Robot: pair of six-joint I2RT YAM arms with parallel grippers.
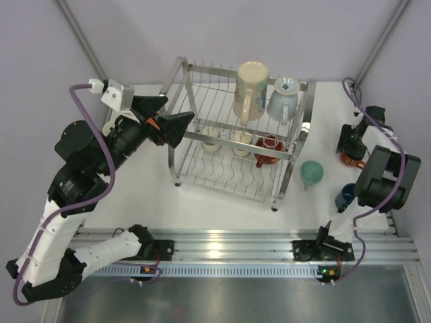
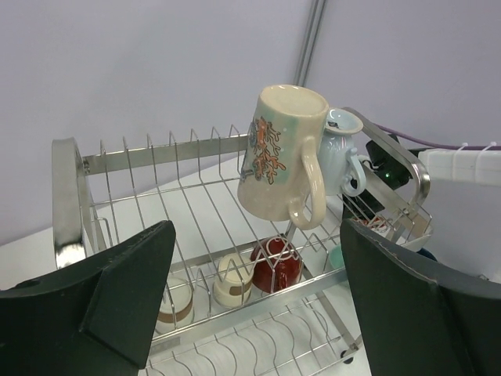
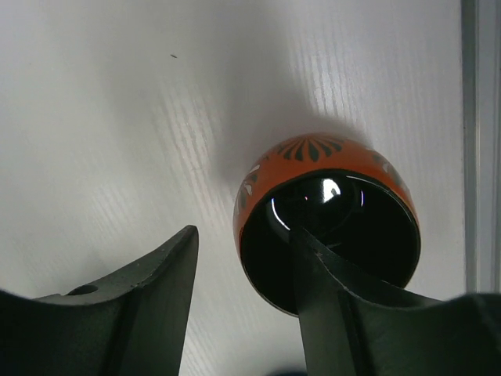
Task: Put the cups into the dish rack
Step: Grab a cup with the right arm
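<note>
R gripper (image 3: 244, 235) astride orange/blk cup (image 3: 313, 159)

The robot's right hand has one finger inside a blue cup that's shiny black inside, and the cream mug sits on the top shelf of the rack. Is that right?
Not quite. It is an orange cup, not a blue one; the right wrist view shows it. The right gripper does have one finger in it, and the cream mug sits on the top shelf of the dish rack.

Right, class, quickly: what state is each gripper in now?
Left gripper: open, empty, beside the dish rack.
Right gripper: open, straddling the orange cup's wall, one finger inside, not yet gripping.
</note>
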